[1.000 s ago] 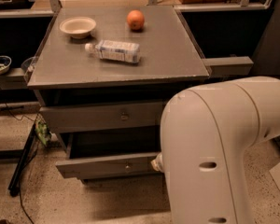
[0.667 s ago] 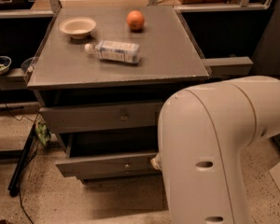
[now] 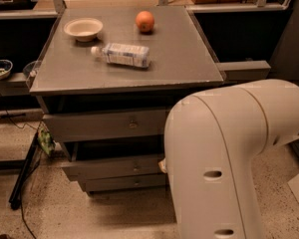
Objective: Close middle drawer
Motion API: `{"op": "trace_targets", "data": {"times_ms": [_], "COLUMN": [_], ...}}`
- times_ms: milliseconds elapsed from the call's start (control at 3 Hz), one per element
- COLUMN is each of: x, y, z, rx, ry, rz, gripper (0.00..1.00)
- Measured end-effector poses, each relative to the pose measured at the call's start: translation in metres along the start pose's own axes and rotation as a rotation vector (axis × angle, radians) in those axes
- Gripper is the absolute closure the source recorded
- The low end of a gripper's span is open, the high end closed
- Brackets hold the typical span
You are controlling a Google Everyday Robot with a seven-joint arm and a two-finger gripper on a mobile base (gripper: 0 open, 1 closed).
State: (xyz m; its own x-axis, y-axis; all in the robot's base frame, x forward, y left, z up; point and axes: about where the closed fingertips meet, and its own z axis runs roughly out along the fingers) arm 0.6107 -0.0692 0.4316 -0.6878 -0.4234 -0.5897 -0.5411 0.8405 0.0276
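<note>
Arm moved L, gripper hidden behind

Grey cabinet top — bowl, orange, bottle

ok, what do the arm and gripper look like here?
Arm: bulky cream-white shell, smooth rounded elbow, two small dark oval holes on its side. No cables or markings visible. Gripper: only a pale sliver at the arm's left edge, by the middle drawer.

Claw beside part-open middle drawer
</note>
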Motion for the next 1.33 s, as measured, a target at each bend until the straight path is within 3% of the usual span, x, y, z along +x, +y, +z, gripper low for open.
{"op": "trace_targets", "data": {"times_ms": [1000,1333], "x": [-0.022,-0.047], "y": [-0.009,-0.009], "z": [0.012,0.026], "rx": [0.039,0.054], "ry": [-0.052,-0.110], "rz": [0.007,-0.003], "gripper": [1.00,1.00]}}
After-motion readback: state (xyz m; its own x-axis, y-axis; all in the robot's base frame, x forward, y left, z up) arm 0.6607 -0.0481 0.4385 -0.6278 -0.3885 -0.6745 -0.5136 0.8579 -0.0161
